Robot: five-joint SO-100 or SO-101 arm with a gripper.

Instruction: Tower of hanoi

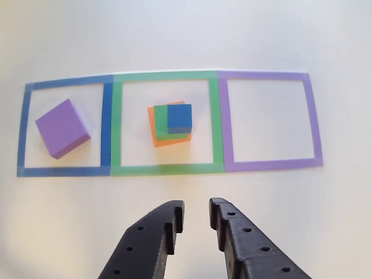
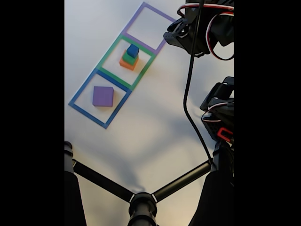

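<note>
Seen in the other view: black gripper (image 1: 196,220) rising from the bottom edge, fingers parted by a narrow gap, nothing between them, hovering over bare white table (image 1: 70,221) just short of the taped squares. Ahead of it, three outlined squares in a row, sharing edges: blue square (image 1: 106,125) at left, green square (image 1: 168,170) in the middle, purple square (image 1: 264,165) at right. Inside the blue one, a purple block (image 1: 62,128) lying flat and turned at an angle. Inside the green one, a stack: orange block (image 1: 152,128) at the bottom, green block (image 1: 161,121) on it, blue block (image 1: 179,117) on top, offset toward the right and far corner. Stack almost straight ahead of the finger gap, slightly left, well apart from the tips. Given by the fixed view instead: the arm's body (image 2: 207,23) with red and white wires and a black cable (image 2: 188,89) hanging across the table, a tripod hub (image 2: 142,203) with black legs spreading in the foreground, and the same row running diagonally, purple block (image 2: 102,96) nearest, stack (image 2: 130,56) in the middle. Fingertips not made out there.
</note>
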